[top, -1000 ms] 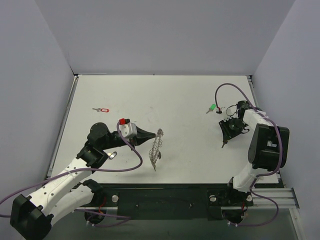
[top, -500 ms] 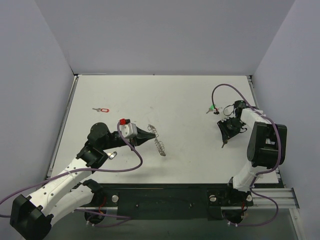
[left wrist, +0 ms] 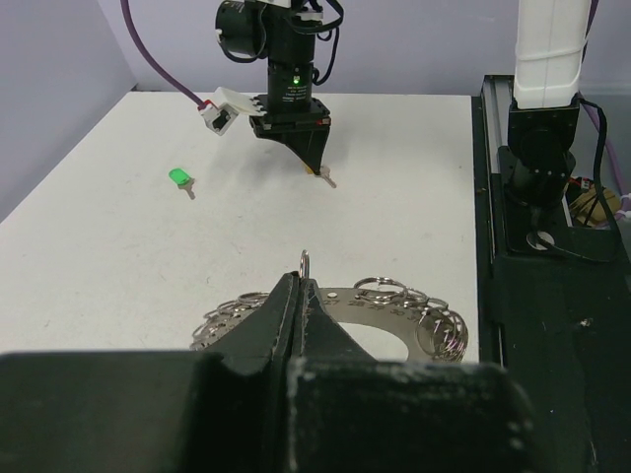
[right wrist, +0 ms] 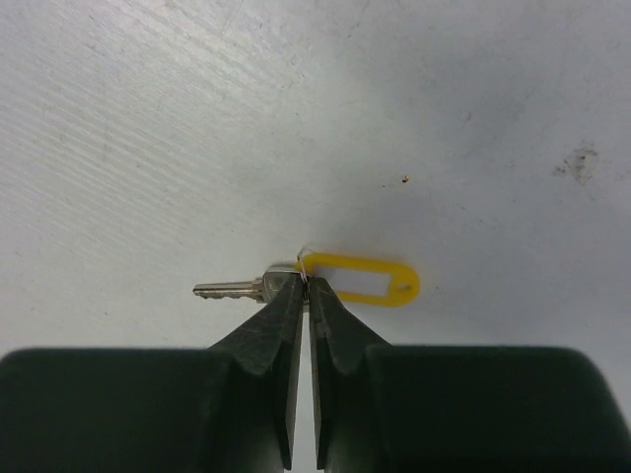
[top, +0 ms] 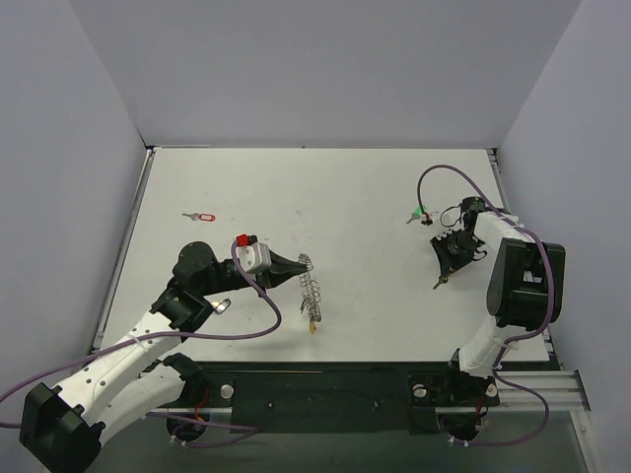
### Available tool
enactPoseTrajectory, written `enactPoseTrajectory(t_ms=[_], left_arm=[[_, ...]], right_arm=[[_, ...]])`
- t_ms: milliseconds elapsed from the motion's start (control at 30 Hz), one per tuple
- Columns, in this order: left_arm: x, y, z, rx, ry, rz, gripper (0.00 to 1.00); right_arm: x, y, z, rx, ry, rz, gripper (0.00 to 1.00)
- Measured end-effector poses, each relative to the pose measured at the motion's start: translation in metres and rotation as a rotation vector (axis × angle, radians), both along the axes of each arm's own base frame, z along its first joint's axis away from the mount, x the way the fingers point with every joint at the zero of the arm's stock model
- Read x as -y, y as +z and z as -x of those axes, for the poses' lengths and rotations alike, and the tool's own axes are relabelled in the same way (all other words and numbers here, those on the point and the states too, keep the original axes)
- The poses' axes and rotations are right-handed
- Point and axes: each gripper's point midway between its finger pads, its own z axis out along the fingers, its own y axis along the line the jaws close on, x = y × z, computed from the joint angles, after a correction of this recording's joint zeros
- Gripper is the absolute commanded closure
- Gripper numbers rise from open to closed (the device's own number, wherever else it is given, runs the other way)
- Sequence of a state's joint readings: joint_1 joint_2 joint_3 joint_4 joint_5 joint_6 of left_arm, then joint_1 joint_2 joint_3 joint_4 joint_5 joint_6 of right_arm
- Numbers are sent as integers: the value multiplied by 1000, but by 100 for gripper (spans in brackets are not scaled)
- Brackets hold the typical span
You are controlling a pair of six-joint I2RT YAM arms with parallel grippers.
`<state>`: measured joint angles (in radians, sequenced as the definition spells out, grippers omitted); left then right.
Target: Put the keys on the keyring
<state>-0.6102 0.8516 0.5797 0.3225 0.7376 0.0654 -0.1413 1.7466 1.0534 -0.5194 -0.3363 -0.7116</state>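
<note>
Overhead view of a white tabletop [top: 345, 197] with two robot arms reaching in from the bottom edge.

Left of centre, your left gripper [top: 294, 268] has its fingers pressed together on the keyring [top: 311, 288], clamping one of the small loops on its rim. It holds the hoop edge-on above the tabletop. In the left wrist view the keyring [left wrist: 394, 301] stretches to the right of the closed fingers as a flat silver band hung with small loops. No coloured key head shows on it there. The overhead view has a yellowish speck at the hoop's lower end, too small to identify.

At the right of the overhead view, your right gripper [top: 439, 281] points down at the tabletop. Its wrist view shows the fingers closed to a thin slit on the yellow key [right wrist: 320, 266], where the metal head meets the yellow tag. The key lies flat, blade pointing left.

The green key [top: 419, 212] lies loose just above that gripper. The red key [top: 202, 216] lies alone at the left, well apart from both arms.

You appear to be early in the task. The ring is held ready and one key is pinched. Lifting, carrying and threading that key are not yet done, and the green and red keys are untouched.
</note>
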Motion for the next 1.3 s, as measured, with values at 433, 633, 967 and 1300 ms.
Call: enactPoseTrajectory(t_ms=[433, 633, 967, 1300], left_arm=[[1, 0, 1, 3, -4, -1, 100], [1, 0, 1, 3, -7, -1, 100], [1, 0, 2, 4, -11, -1, 100], [1, 0, 2, 5, -12, -2, 100]], right_arm=[[-2, 1, -1, -1, 3, 0, 98], [0, 4, -4, 3, -2, 16, 90], [-1, 4, -4, 0, -6, 25, 84], [1, 4, -5, 1, -15, 38, 84]])
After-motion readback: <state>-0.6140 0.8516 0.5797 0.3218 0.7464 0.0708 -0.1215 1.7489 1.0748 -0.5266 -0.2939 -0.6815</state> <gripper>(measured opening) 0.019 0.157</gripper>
